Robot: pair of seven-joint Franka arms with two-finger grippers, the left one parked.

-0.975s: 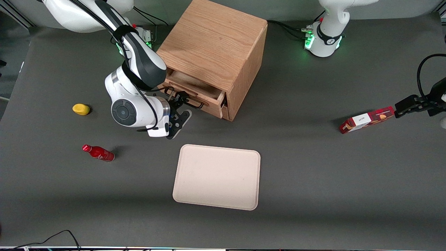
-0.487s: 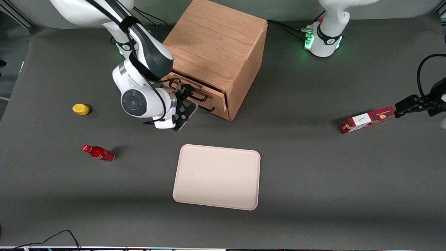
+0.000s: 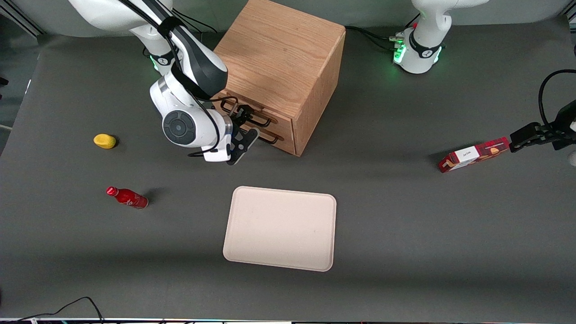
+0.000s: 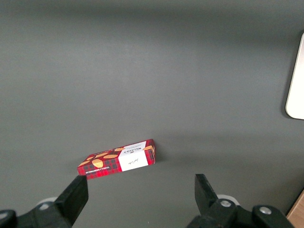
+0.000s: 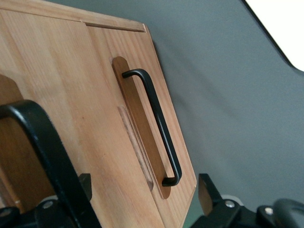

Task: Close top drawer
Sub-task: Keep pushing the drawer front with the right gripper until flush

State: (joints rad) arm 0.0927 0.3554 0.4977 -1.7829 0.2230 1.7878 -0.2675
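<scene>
The top drawer (image 3: pixel 276 120) sits pushed in, its light oak front flush with the face of the wooden cabinet (image 3: pixel 279 58) and level with the lower drawer (image 3: pixel 282 140) beneath it. No gap shows along its edge. The cabinet stands at 12 o'clock from the pale tray (image 3: pixel 280 228), on the dark grey table (image 3: pixel 405 225). The gripper (image 3: pixel 245 128) of the working arm is directly in front of the drawer fronts, at about 11 o'clock from the tray, right at the top drawer's thin black handle (image 3: pixel 258 118) and just above the lower handle (image 3: pixel 268 138). Its claw is released: in the right wrist view the two fingertips (image 5: pixel 205 186) stand wide apart with bare oak between them, gripping nothing. That view also shows one slim black wire handle (image 5: pixel 152 128) set on a drawer front, and a thicker black bar (image 5: pixel 42 142) close to the lens; whether a finger touches the wood cannot be told. Toward the working arm's end of the table lie two small things – a yellow lump (image 3: pixel 104 141) at 10 o'clock from the tray and a red bottle (image 3: pixel 127 197) on its side at 9 o'clock, well apart from each other and from the cabinet. Toward the parked arm's end, at about 2 o'clock from the tray, a red box (image 3: pixel 473 154) (image 4: pixel 118 161) lies flat on the table.
</scene>
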